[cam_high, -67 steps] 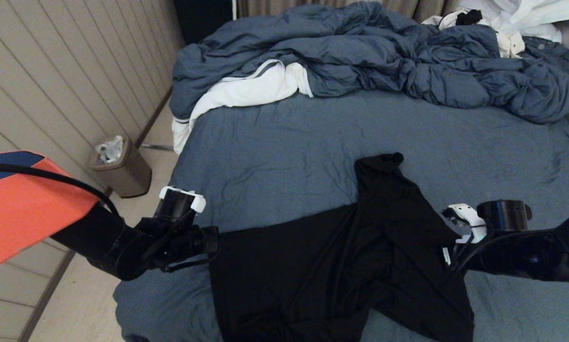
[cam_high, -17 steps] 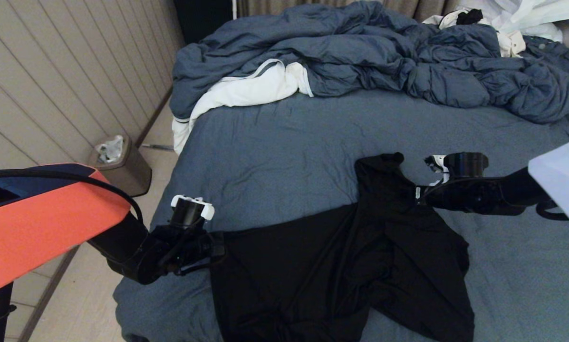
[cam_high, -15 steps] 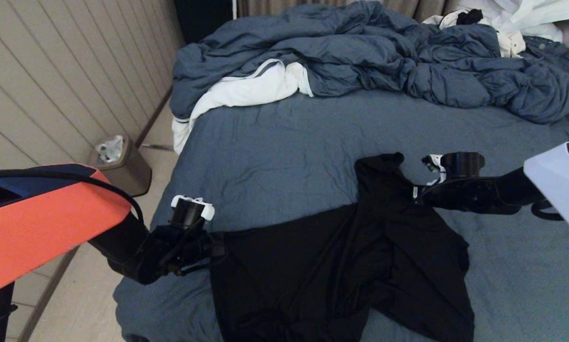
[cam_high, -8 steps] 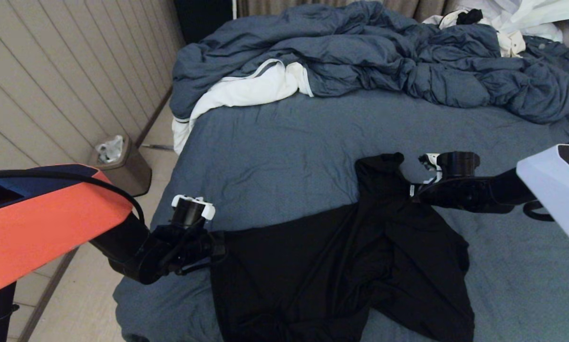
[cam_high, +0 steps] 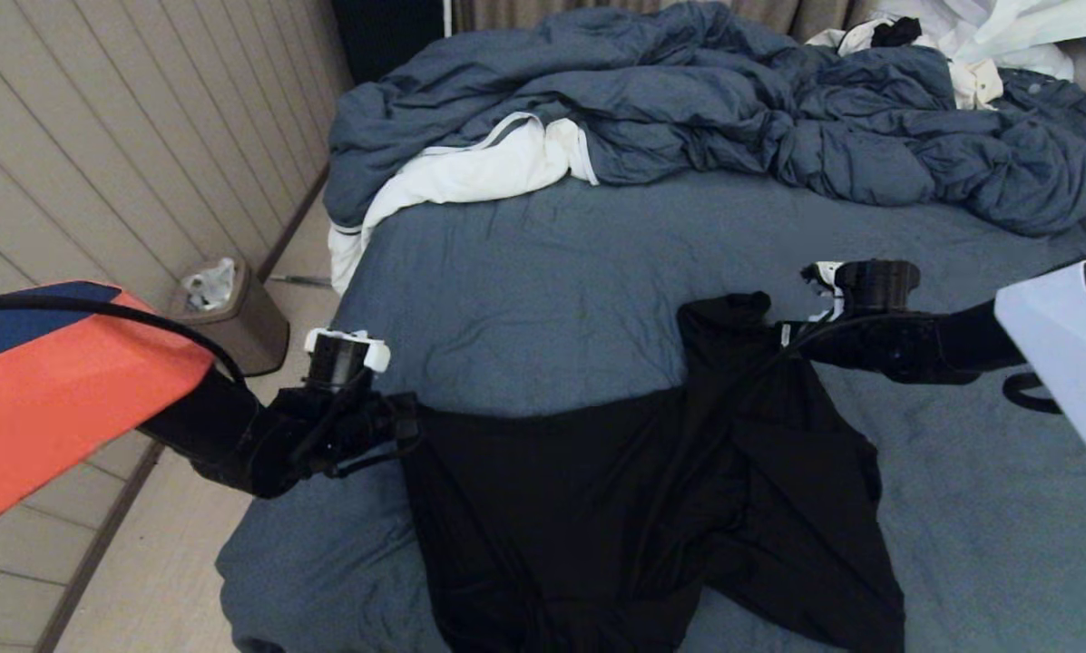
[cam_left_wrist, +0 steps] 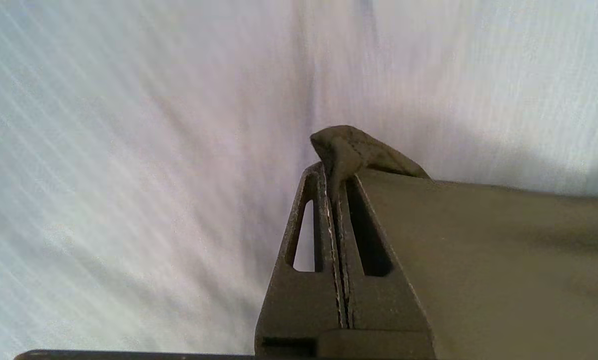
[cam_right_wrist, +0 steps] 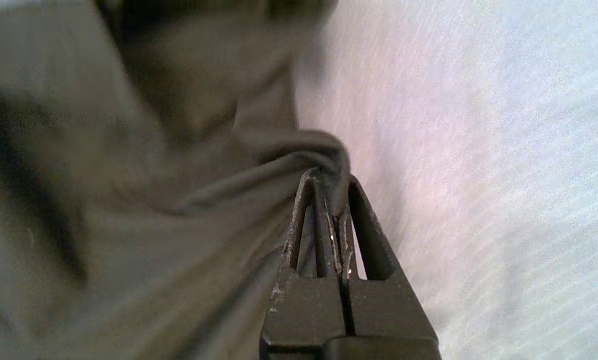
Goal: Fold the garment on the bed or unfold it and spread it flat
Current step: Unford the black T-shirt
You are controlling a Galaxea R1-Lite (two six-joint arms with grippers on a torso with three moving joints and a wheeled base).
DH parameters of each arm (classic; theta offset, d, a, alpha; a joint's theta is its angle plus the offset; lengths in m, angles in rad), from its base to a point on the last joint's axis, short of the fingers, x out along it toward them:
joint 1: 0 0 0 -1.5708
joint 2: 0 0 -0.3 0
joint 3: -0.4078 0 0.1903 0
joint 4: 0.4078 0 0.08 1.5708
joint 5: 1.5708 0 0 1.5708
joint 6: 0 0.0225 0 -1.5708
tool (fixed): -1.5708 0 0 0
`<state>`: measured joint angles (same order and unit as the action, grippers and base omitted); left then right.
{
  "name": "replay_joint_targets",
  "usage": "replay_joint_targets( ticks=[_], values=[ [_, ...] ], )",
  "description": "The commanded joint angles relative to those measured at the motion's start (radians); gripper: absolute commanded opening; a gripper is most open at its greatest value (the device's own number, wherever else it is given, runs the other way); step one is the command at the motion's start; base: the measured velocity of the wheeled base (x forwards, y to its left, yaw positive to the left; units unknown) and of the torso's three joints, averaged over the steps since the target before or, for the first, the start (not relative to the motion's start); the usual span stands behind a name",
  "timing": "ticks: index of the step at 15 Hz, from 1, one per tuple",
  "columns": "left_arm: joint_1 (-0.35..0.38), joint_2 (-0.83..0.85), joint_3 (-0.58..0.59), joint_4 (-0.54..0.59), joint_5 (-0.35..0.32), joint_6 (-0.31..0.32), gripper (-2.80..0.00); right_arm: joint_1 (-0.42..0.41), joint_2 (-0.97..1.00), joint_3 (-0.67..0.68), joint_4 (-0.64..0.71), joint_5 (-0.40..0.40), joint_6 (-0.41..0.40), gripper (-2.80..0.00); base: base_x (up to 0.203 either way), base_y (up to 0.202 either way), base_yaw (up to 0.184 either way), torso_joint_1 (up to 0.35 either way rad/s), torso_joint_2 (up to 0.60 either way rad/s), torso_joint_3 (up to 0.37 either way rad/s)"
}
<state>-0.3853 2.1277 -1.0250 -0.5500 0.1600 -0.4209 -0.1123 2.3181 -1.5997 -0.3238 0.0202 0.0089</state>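
Observation:
The black T-shirt [cam_high: 633, 508] lies on the near part of the bed [cam_high: 543, 272], plain side up with no print showing. A bunched sleeve [cam_high: 728, 313] points toward the duvet. My left gripper [cam_high: 408, 426] is shut on the shirt's left corner, and a fold of cloth [cam_left_wrist: 351, 150] pokes out between its fingers. My right gripper [cam_high: 783, 337] is shut on the shirt's right upper edge, with cloth [cam_right_wrist: 308, 150] wrapped over its fingertips. Fabric hangs slack between the two grips and is lifted slightly off the sheet near the right one.
A rumpled blue duvet [cam_high: 706, 109] with white lining [cam_high: 470, 172] fills the far side of the bed. White clothes [cam_high: 987, 36] are piled at the far right corner. A small bin [cam_high: 229, 317] stands on the floor by the panelled wall on the left.
Both grippers have moved away from me with the shirt. The right one moved farther back; the left corner shifted back slightly.

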Motion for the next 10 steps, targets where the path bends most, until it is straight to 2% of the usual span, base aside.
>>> replay_joint_targets(
  ticks=[1,5,10],
  values=[
    [0.035,-0.01,-0.089,0.045,0.001,-0.004,-2.8,0.005,0.016,-0.062,-0.003,-0.034,0.001,-2.8,0.0,0.0,0.0,0.0,0.0,0.0],
    [0.064,-0.037,-0.212,0.136,0.001,-0.004,-2.8,0.004,0.007,-0.109,-0.011,-0.072,0.004,-2.8,0.0,0.0,0.0,0.0,0.0,0.0],
    [0.065,-0.103,-0.251,0.176,0.001,-0.002,-2.8,0.0,-0.041,-0.129,-0.011,-0.09,0.045,-2.8,0.0,0.0,0.0,0.0,0.0,0.0]
  ],
)
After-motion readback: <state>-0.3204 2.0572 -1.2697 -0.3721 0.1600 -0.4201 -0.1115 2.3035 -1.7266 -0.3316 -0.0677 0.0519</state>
